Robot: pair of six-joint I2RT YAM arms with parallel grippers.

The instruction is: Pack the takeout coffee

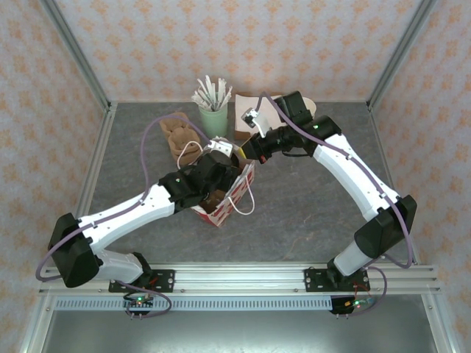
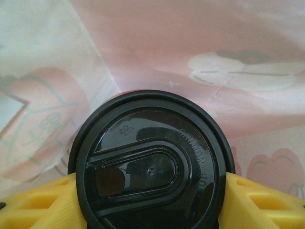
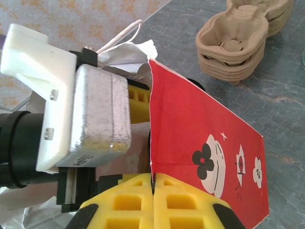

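- We see the left gripper [image 2: 150,205] reaching down inside the red-and-white bag [image 1: 235,197]. Its yellow fingers [image 2: 33,207] press against both sides of the takeout coffee [image 2: 151,162], clasping it just under the black lid.
- The coffee sits inside the bag, its lid facing the left wrist camera and the bag's pale printed walls close around it.
- The right gripper [image 3: 153,188] is clamped tight on the bag's upper edge, pinching the red paper between its yellow pads.
- The bag stands on the grey table [image 1: 316,198], near a stack of pulp cup carriers [image 3: 233,40].
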